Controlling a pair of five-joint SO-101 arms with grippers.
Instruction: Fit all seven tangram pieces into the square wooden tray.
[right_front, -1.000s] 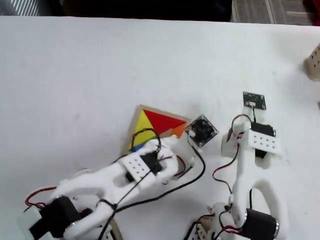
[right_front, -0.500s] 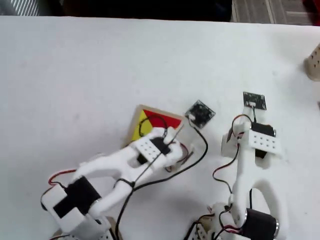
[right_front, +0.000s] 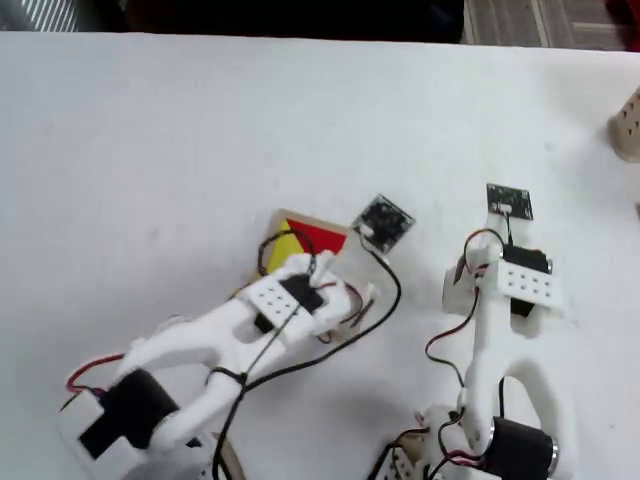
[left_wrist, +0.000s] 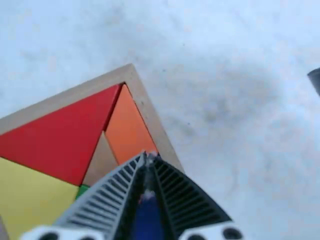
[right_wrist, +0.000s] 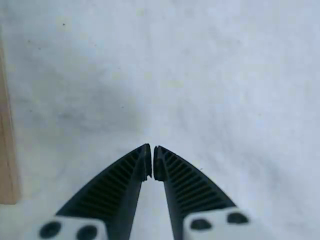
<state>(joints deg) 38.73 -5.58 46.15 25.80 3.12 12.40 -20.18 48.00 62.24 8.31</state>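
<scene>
Since half a second ago, my left arm has slid up the picture over the wooden tray (left_wrist: 148, 116) at centre frame. Left gripper (left_wrist: 149, 159) pressed together by the orange parallelogram (left_wrist: 127, 130); right gripper (right_wrist: 151, 161) likewise, over bare table (right_front: 200, 120).

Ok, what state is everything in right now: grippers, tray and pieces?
Left gripper: shut, empty, above the tray.
Right gripper: shut, empty.
Tray: partly filled, one triangular gap bare.
Red piece: seated flat.
Orange piece: seated flat.
Yellow piece: seated flat.
</scene>
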